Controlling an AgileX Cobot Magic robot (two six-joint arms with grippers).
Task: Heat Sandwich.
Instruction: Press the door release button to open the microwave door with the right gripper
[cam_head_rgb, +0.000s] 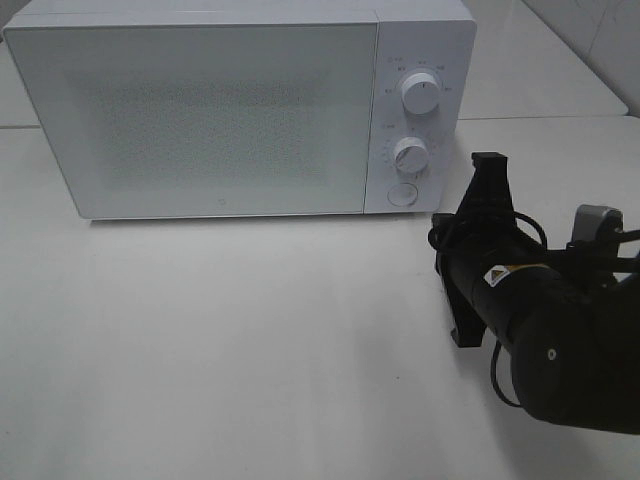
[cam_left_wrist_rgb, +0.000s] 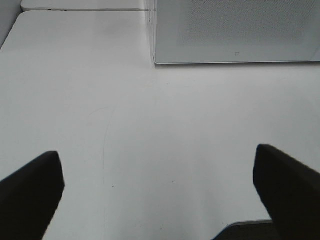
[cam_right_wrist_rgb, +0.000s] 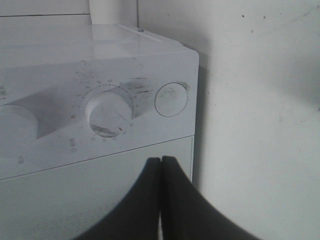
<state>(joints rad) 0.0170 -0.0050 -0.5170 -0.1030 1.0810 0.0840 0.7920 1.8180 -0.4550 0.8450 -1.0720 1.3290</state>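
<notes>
Exterior high: microwave (cam_head_rgb: 220, 110) sits at the far left of the bench (cam_head_rgb: 250, 345), door shut. R end effector (cam_head_rgb: 488, 163) is just right of its control panel, near the round button (cam_head_rgb: 401, 194). On the R wrist cam I see its fingers (cam_right_wrist_rgb: 150, 200) pressed together w/ nothing between them. L end effector (cam_left_wrist_rgb: 157, 165) is spread wide over bare bench, holding nothing. Sandwich: I can't tell where it is from any view.

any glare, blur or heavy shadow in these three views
Exterior high: soft even light, microwave sharp, only faint shadows on the table. Left wrist: the open left gripper is dark and soft-edged. Right wrist: the shut right gripper is blurred; glare on the microwave's top.
</notes>
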